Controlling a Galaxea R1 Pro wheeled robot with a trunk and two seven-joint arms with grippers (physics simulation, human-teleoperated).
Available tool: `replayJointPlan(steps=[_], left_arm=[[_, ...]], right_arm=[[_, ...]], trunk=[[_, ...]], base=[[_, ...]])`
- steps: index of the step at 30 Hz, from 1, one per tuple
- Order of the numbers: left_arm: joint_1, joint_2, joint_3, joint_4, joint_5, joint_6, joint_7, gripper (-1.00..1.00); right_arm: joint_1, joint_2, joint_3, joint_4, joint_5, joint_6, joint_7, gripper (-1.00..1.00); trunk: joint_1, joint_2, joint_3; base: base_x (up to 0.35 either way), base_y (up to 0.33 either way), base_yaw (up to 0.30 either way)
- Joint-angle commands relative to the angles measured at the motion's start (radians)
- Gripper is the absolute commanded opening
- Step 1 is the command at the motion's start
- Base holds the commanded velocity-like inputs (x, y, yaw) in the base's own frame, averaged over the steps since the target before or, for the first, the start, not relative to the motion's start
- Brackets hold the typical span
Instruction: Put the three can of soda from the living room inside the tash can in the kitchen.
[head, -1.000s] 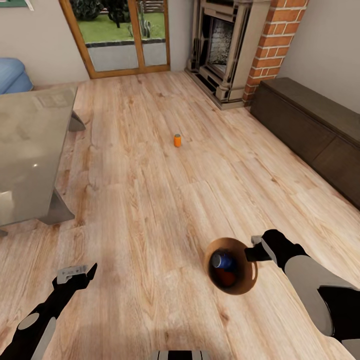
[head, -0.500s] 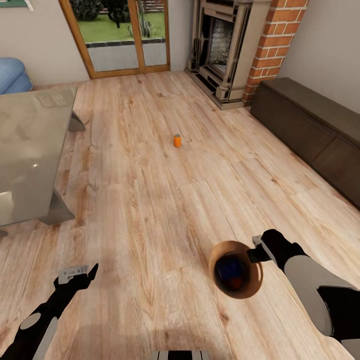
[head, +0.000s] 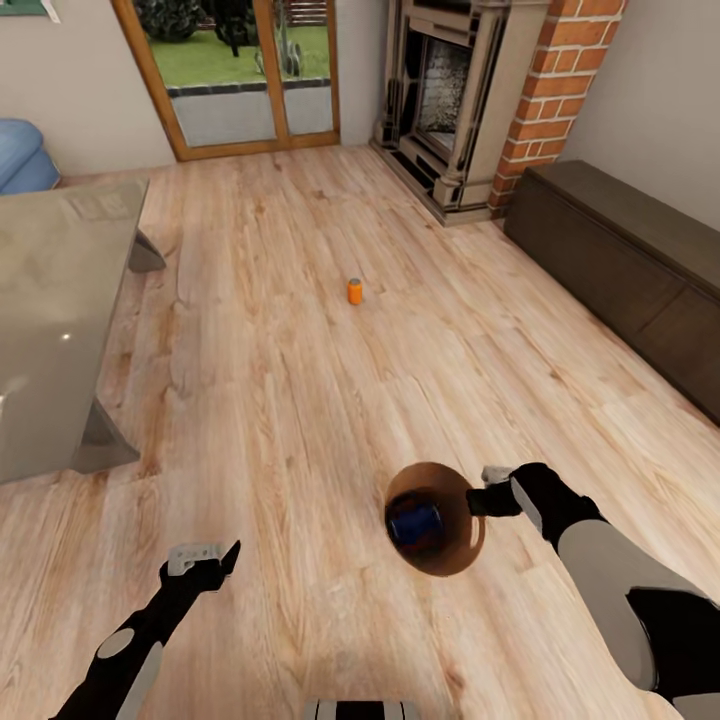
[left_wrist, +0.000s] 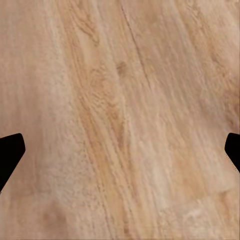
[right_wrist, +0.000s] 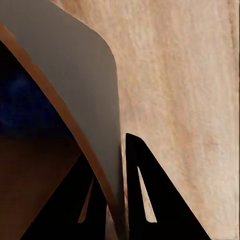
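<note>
A round light-brown trash can (head: 452, 560) hangs above the plank floor, tipped so its dark inside faces me. My right gripper (head: 481, 497) is shut on its rim. In the right wrist view the gripper (right_wrist: 120, 200) pinches the bin's wall (right_wrist: 75, 75) between its fingertips. A blue soda can (head: 413, 520) lies inside the bin, also seen as a dark blue shape, the blue can (right_wrist: 22, 100). An orange soda can (head: 354, 291) stands alone on the floor farther ahead. My left gripper (head: 200, 560) is open and empty above bare floor, its gripper (left_wrist: 120, 150) spread wide.
A grey low table (head: 50, 300) fills the left side. A long dark cabinet (head: 620, 260) runs along the right wall. The brick fireplace (head: 450, 90), wood-framed glass doors (head: 240, 70) and a blue sofa corner (head: 20, 155) lie at the far end.
The view has shifted a little, so the camera moved. The bin in my right gripper swung left and slightly up in the picture. My left gripper came inward to the right.
</note>
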Motion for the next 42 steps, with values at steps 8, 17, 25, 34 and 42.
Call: replayJointPlan(steps=[8, 17, 25, 34, 42], left_arm=[[0.0, 0.0, -0.001, 0.0, -0.001, 0.0, 0.0, 1.0], [0.0, -0.001, -0.001, 0.001, -0.001, 0.0, 0.001, 1.0], [0.0, -0.001, -0.001, 0.001, -0.002, 0.0, 0.001, 1.0], [0.0, -0.001, -0.001, 0.001, -0.002, -0.001, 0.003, 1.0], [0.0, -0.001, -0.002, 0.046, 0.0, -0.002, 0.003, 1.0]], right_arm=[[0.0, -0.001, 0.009, 0.0, 0.048, -0.008, -0.002, -1.0], [0.001, 0.0, 0.01, -0.012, 0.048, -0.004, -0.002, -1.0], [0.001, 0.0, 0.009, -0.012, 0.047, 0.001, -0.002, -1.0], [0.001, 0.001, 0.01, -0.012, 0.046, 0.003, -0.002, -1.0], [0.001, 0.0, 0.008, -0.012, 0.047, 0.004, -0.002, -1.0]], trunk=[[0.0, 0.0, 0.0], [0.0, 0.0, 0.0], [0.0, 0.0, 0.0], [0.0, 0.0, 0.0], [0.0, 0.0, 0.0]], base=[[0.319, 0.0, 0.0], [0.328, 0.0, 0.0], [0.328, 0.0, 0.0], [0.328, 0.0, 0.0], [0.328, 0.0, 0.0]])
